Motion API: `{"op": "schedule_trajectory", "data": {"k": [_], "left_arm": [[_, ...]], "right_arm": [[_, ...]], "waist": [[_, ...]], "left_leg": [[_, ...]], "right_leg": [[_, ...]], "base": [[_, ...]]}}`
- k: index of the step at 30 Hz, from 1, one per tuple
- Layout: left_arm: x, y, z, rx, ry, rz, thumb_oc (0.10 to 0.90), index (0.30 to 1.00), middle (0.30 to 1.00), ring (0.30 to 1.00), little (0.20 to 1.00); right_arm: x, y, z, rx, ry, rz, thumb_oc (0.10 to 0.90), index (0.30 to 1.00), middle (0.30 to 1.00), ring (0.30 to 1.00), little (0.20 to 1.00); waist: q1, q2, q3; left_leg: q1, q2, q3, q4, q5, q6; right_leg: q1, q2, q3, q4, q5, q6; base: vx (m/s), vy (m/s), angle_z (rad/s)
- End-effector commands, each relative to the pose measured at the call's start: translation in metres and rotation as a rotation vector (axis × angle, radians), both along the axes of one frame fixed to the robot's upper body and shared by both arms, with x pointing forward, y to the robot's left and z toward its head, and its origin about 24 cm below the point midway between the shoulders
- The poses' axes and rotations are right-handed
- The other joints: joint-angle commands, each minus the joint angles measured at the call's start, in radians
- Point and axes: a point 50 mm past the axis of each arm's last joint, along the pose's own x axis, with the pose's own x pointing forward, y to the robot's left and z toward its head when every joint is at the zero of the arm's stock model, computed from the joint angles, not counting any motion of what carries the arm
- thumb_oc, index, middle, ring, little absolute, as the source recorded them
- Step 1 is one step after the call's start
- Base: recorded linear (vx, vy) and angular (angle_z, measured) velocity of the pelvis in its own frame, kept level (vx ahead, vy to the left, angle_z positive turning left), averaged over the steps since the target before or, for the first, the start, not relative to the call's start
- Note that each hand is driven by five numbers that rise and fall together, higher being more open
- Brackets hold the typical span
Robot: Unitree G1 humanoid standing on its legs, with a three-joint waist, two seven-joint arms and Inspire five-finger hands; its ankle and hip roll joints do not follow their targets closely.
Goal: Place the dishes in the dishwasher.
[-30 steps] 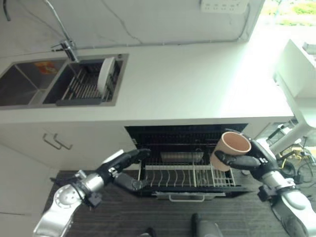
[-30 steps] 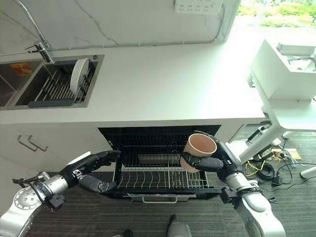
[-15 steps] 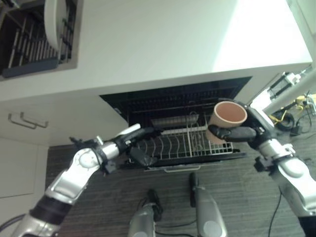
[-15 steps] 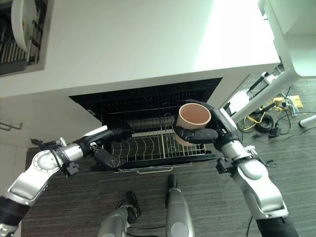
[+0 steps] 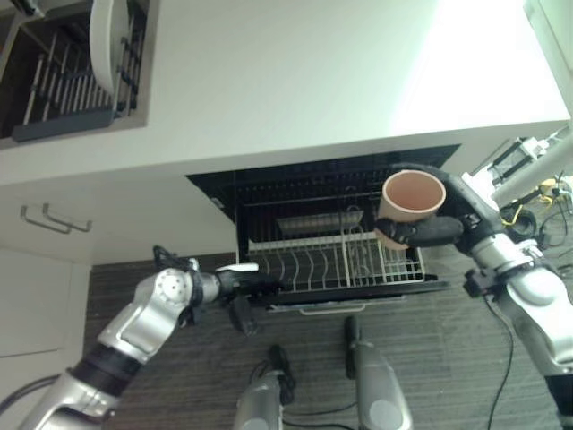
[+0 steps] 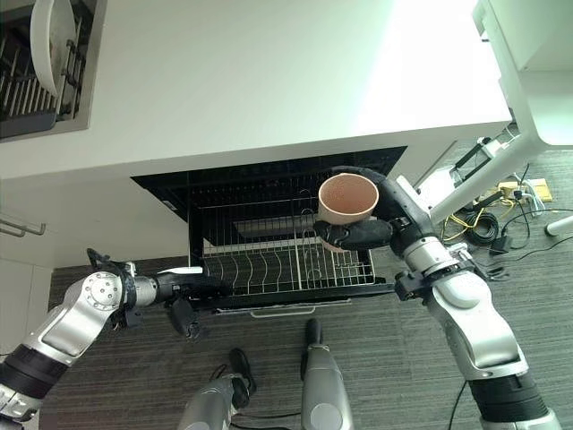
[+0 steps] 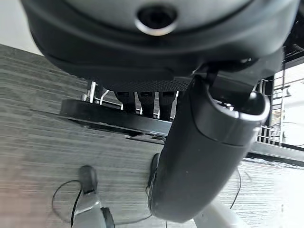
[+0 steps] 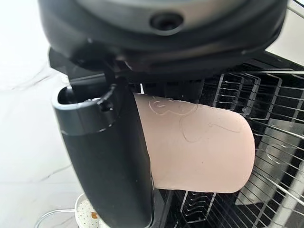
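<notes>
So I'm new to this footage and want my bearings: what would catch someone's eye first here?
The pinkish cup, held upright in the right hand above the right end of the pulled-out dishwasher rack under the white counter. Next, the left hand at the rack's front left corner, fingers hooked over its edge. At the far upper left, a white plate stands on edge in the sink rack.

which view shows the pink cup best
The right eye view: the cup shows whole, open rim up, in the right hand above the dishwasher rack. The right wrist view shows just its side; the left eye view shows it whole too.
</notes>
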Motion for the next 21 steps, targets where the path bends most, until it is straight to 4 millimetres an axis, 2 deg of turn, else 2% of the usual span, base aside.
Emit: {"op": "schedule_trajectory", "data": {"k": [1, 2, 6, 7, 13, 17, 21], "left_arm": [[-0.018, -0.009, -0.024, 0.006, 0.270, -0.089, 0.800, 0.900, 0.900, 0.900, 0.900], [-0.024, -0.008, -0.036, 0.036, 0.382, -0.099, 0.800, 0.900, 0.900, 0.900, 0.900], [-0.040, -0.003, -0.057, 0.077, 0.612, -0.115, 0.800, 0.900, 0.900, 0.900, 0.900], [-0.049, 0.000, -0.071, 0.102, 0.722, -0.120, 0.800, 0.900, 0.900, 0.900, 0.900], [-0.074, -0.003, -0.092, 0.004, 0.986, -0.143, 0.800, 0.900, 0.900, 0.900, 0.900], [-0.084, -0.002, -0.102, -0.037, 1.010, -0.127, 0.800, 0.900, 0.900, 0.900, 0.900], [-0.074, -0.003, -0.106, -0.169, 0.775, 0.014, 0.800, 0.900, 0.900, 0.900, 0.900]], "right_arm": [[-0.001, 0.010, 0.040, -0.026, -0.210, 0.060, 0.400, 0.300, 0.300, 0.300, 0.300], [0.002, 0.012, 0.042, -0.028, -0.207, 0.062, 0.400, 0.300, 0.300, 0.300, 0.300], [0.008, 0.013, 0.045, -0.051, -0.191, 0.066, 0.400, 0.300, 0.300, 0.300, 0.300], [0.011, 0.013, 0.044, -0.066, -0.168, 0.072, 0.400, 0.300, 0.300, 0.300, 0.300], [0.019, 0.009, 0.033, -0.133, -0.082, 0.077, 0.400, 0.300, 0.300, 0.300, 0.300], [0.023, 0.004, 0.028, -0.155, -0.042, 0.066, 0.400, 0.300, 0.300, 0.300, 0.300], [0.024, -0.001, 0.017, -0.187, 0.013, 0.042, 0.400, 0.300, 0.300, 0.300, 0.300]], "waist": [[-0.005, -0.026, -0.116], [-0.007, -0.026, -0.117], [-0.011, -0.023, -0.119], [-0.017, -0.022, -0.124], [-0.025, -0.012, -0.131], [-0.022, -0.007, -0.132], [-0.009, -0.004, -0.137]], "left_leg": [[0.004, 0.069, -0.052, 0.059, -0.061, -0.044], [0.004, 0.068, -0.052, 0.059, -0.062, -0.045], [0.007, 0.067, -0.049, 0.059, -0.064, -0.043], [0.011, 0.066, -0.046, 0.059, -0.067, -0.043], [0.022, 0.070, -0.033, 0.059, -0.068, -0.045], [0.028, 0.069, -0.032, 0.059, -0.068, -0.046], [0.030, 0.067, -0.038, 0.059, -0.065, -0.047]], "right_leg": [[0.077, -0.042, 0.028, -0.011, -0.073, 0.115], [0.076, -0.040, 0.030, -0.011, -0.074, 0.115], [0.079, -0.039, 0.031, -0.011, -0.077, 0.114], [0.082, -0.038, 0.034, -0.011, -0.079, 0.114], [0.090, -0.037, 0.038, -0.011, -0.085, 0.110], [0.099, -0.039, 0.035, -0.011, -0.089, 0.107], [0.109, -0.042, 0.026, -0.011, -0.093, 0.105]], "base": [[0.00, 0.000, 0.00], [0.00, 0.000, 0.00], [0.01, 0.010, 0.00], [0.04, 0.040, -0.02], [0.03, 0.048, -0.07], [0.03, 0.029, -0.06], [0.05, 0.001, 0.00]]}}
